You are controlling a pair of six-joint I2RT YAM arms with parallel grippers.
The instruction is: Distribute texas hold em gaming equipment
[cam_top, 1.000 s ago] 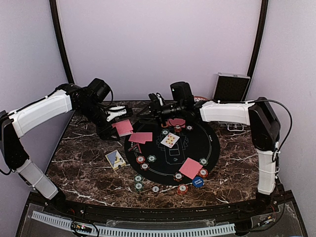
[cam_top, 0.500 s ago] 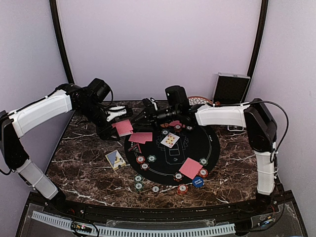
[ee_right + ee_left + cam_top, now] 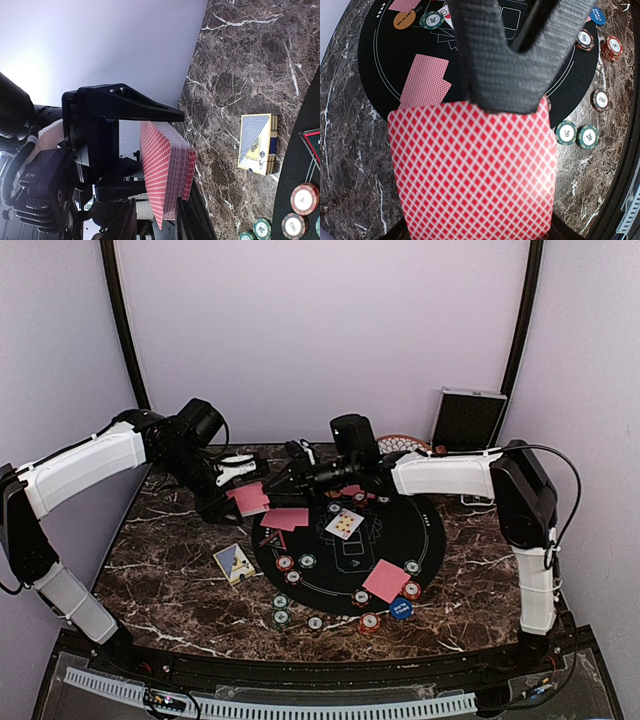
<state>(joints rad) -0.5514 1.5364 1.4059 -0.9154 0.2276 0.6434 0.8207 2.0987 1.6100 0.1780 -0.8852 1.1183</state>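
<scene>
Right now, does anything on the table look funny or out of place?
One card lies face up and tilted on the black mat, while the other cards there lie face down. Nothing looks spilled or broken.

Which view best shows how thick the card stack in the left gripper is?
Right wrist: the card stack shows its layered edge there. Left wrist shows only its red-patterned back, filling the lower middle of the frame; top external, just a small pink patch.

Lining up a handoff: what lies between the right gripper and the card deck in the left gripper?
Nothing. The right wrist view shows the deck straight ahead, with no object in the gap.
</scene>
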